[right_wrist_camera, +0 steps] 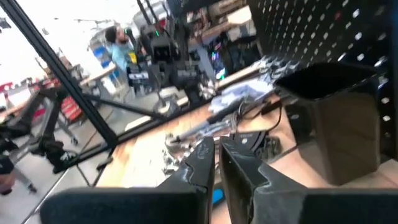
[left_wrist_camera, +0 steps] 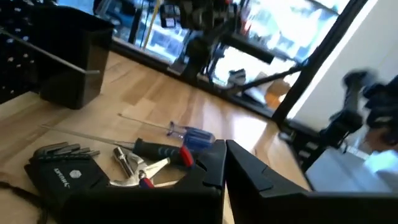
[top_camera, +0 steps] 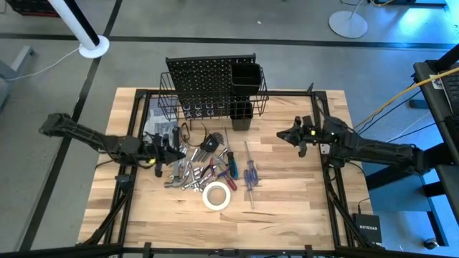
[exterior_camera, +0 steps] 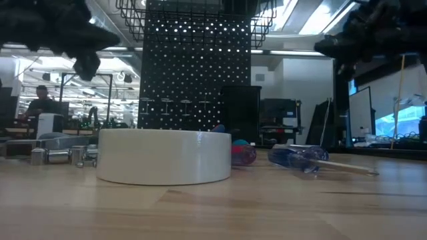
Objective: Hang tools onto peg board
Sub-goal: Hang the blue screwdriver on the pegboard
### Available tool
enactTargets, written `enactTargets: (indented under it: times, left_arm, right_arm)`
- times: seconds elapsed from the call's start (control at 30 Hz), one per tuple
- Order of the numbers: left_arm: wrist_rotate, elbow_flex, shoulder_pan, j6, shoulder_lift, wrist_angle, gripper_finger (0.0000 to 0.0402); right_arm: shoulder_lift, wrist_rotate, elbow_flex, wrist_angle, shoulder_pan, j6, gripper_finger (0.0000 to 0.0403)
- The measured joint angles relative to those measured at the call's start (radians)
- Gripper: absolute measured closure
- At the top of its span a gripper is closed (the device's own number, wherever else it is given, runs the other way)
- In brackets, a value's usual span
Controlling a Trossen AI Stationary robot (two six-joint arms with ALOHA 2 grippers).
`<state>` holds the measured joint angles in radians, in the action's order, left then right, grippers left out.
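Observation:
The tools lie in a heap (top_camera: 197, 168) on the wooden table in front of the black peg board (top_camera: 204, 82): silver wrenches and pliers (left_wrist_camera: 140, 171), red- and blue-handled screwdrivers (top_camera: 250, 172) and a white tape roll (top_camera: 216, 196) lying flat nearest the front edge. The peg board stands upright at the far edge with a wire basket (top_camera: 172, 100) and black square cups (top_camera: 245, 75). My left gripper (top_camera: 174, 152) is shut and empty, raised just left of the heap. My right gripper (top_camera: 296, 136) is shut and empty, raised right of the board.
A black hex-key holder (left_wrist_camera: 62, 168) lies in the heap. A grey bundle (top_camera: 158, 127) lies behind the heap at the left. Bare wood shows at the table's right (top_camera: 301, 186) and front left (top_camera: 143, 208). A person (exterior_camera: 41, 100) sits in the room beyond.

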<state>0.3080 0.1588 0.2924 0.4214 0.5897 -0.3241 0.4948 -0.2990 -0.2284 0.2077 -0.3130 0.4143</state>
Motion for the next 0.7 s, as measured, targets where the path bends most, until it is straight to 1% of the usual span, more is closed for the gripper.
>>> enactTargets:
  times: [0.1,0.17,0.4,0.47,0.57,0.7]
  left_arm:
    - [0.026,0.078,0.036,-0.068,0.132,-0.001,0.0401]
    - [0.049,0.117,0.050,-0.097,0.211,-0.006,0.0401]
    - [0.180,0.181,0.066,-0.083,0.457,-0.008,0.0401]
    - [0.233,0.184,0.068,-0.094,0.504,-0.030,0.0401]
    - [0.245,0.184,0.068,-0.115,0.544,-0.035,0.0401]
    - [0.246,0.185,0.068,-0.110,0.564,-0.035,0.0400]
  right_arm:
    - [0.087,-0.033,-0.034,-0.001,0.002,0.000,0.0372]
    - [0.139,-0.038,-0.055,-0.012,0.024,0.000,0.0372]
    - [0.335,0.028,-0.129,-0.034,0.189,-0.001,0.0372]
    - [0.395,0.044,-0.151,-0.033,0.234,-0.001,0.0372]
    - [0.493,0.052,-0.178,-0.034,0.291,0.005,0.0372]
    - [0.627,0.100,-0.222,-0.047,0.340,0.081,0.0364]
